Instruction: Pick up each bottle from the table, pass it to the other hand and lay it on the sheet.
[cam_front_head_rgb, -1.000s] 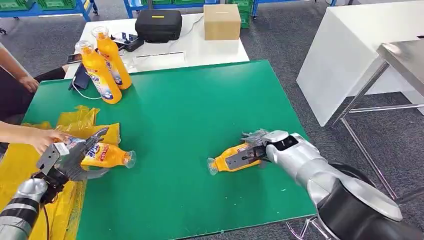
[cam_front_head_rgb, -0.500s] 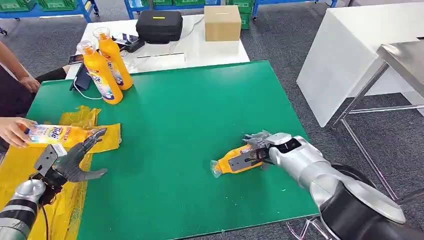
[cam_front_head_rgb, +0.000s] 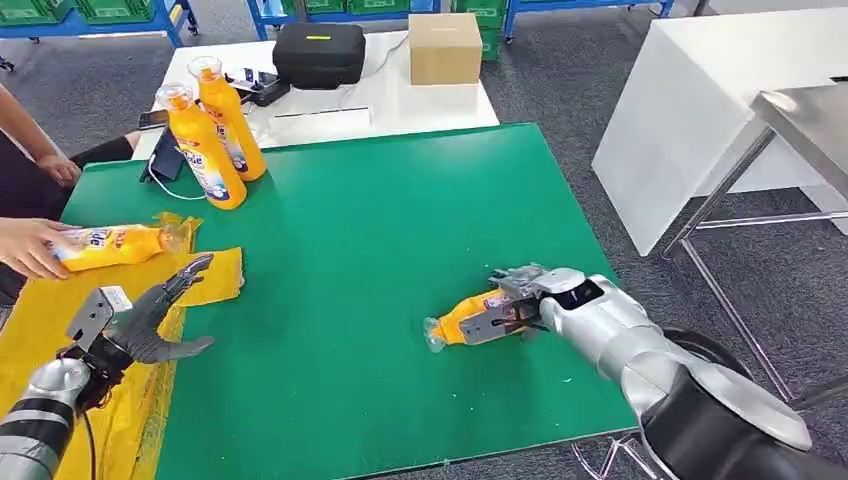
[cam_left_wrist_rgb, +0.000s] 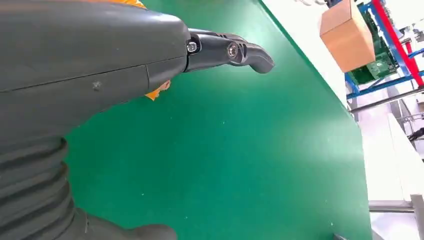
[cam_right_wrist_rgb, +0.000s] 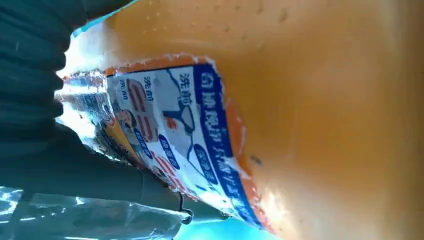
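Since the earlier frames, the bottle that our left hand (cam_front_head_rgb: 140, 318) held has gone to a person's hand (cam_front_head_rgb: 30, 247), which now holds it at the far left edge of the bench (cam_front_head_rgb: 400, 220), lying on its side over the yellow sheet (cam_front_head_rgb: 215, 275). We call it the handed-off bottle (cam_front_head_rgb: 110, 246). Our left hand has let go and now hovers with fingers spread over the sheet's right edge, holding nothing; the left wrist view shows one dark finger (cam_left_wrist_rgb: 235, 50) stretched out over bare green surface.

Our right hand (cam_front_head_rgb: 520, 300) stays on the lying bottle (cam_front_head_rgb: 465, 318) near the front right of the bench. Fingers are wrapped over its body, and the cap end points toward the robot's left. The right wrist view shows the orange body and blue-and-white label pressed close to the camera, with dark fingers (cam_right_wrist_rgb: 75, 170) against it. The bottle appears to rest on the bench; we cannot tell whether it is lifted.

Two standing bottles (cam_front_head_rgb: 215, 130) are upright at the far left corner, just beside each other, clear caps on. Contents cannot be judged through the opaque orange plastic.

Behind the green bench, a white table carries a black case (cam_front_head_rgb: 318, 50), closed, and a cardboard box (cam_front_head_rgb: 444, 44), closed.
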